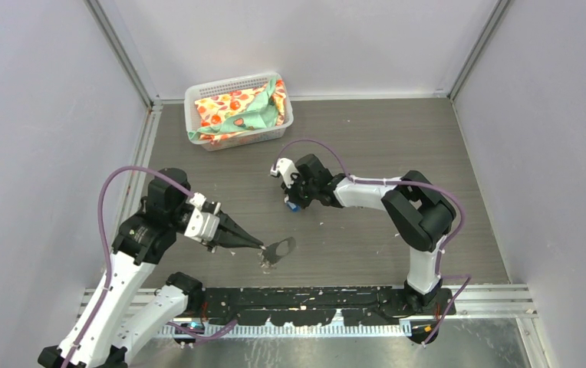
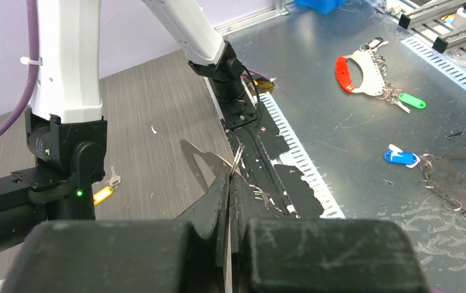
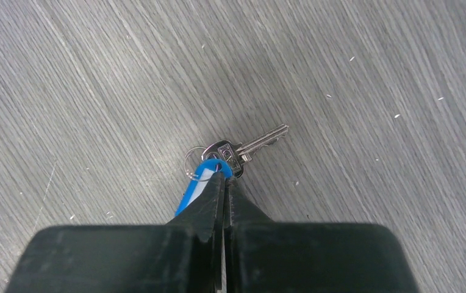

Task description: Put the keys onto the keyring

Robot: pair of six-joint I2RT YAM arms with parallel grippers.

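Lying on the grey table [image 3: 371, 73], the blue key [image 3: 195, 186] is pointing its metal part away from the right pincer [image 3: 224, 178]. That pincer is squeezing its two fingers tight together just over the blue plastic end, most likely so it can lift the key. The yellow key [image 2: 102, 195] is lying on the table just beside the right arm, and nothing is touching it. The left pincer [image 2: 231, 181] is pressing shut too, pinching the keyring [image 2: 201, 160] by its edge and holding it up above the table, probably so a key can go on. Neither key is hanging on the keyring yet.
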